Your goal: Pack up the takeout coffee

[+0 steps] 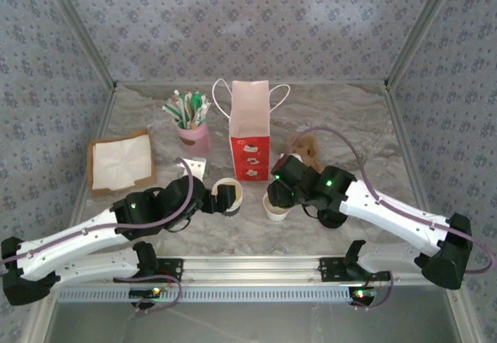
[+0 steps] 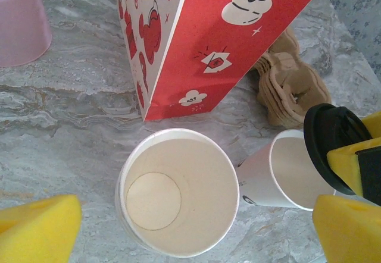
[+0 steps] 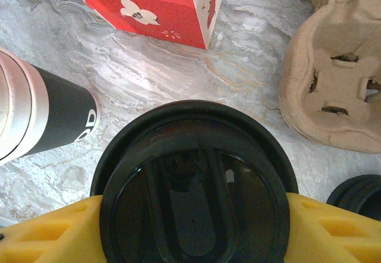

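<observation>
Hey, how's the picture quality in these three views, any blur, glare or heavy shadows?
Top view: soft, even light, only faint shadows on the table. Left wrist view: open white cup sharp, the near yellow fingers blurred. Right wrist view: black lid very close and slightly soft, pale sheen on the marble.

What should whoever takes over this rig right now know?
Left gripper: open, above an open white cup, not gripping it.
Right gripper: shut on the black lid, held at the rim of the takeout cup; mouth not yet covered.
Red bag stands upright behind both cups.
Done: lid picked up. Left: seat lid, pack the cup.
</observation>
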